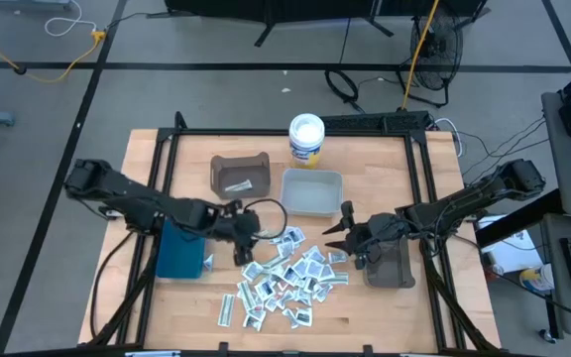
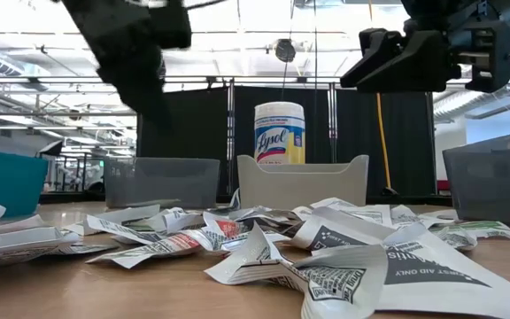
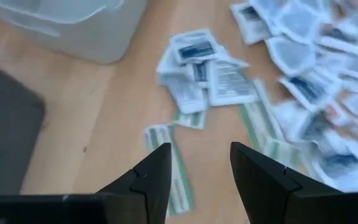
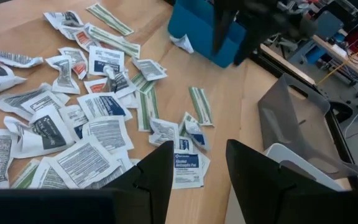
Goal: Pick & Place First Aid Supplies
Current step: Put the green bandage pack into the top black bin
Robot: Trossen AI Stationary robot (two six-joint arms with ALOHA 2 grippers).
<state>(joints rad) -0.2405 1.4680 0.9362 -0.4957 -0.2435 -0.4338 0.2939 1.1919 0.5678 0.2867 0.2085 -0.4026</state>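
1. Packets: first aid supplies point(image 1: 285, 278) heaped on the wooden table point(image 1: 385, 307) at about 6 o'clock from the clear bin point(image 1: 312, 191); most print too small to read from overhead, edges of the heap blurred in the left wrist view.
2. Legible only close up: "Alcohol Antiseptic Pad" on one white packet point(image 4: 185, 163) in the right wrist view; "Lysol" on the round tub point(image 2: 279, 133) in the low view, lower half hidden behind a pale bin point(image 2: 302, 182); "AID ONLY" upside down on a near packet point(image 2: 432, 276).
3. Left pincer point(image 1: 249, 245) at 9 o'clock of the heap, fingers parted, nothing between them; teal bin point(image 1: 179, 250) partly covered by that arm overhead.
4. Right pincer point(image 1: 340, 236) at 3 o'clock of the heap, fingers apart and bare; grey bin point(image 1: 390, 266) half hidden under its arm.
5. Low view alone: both pincers above the table, tops cut off.
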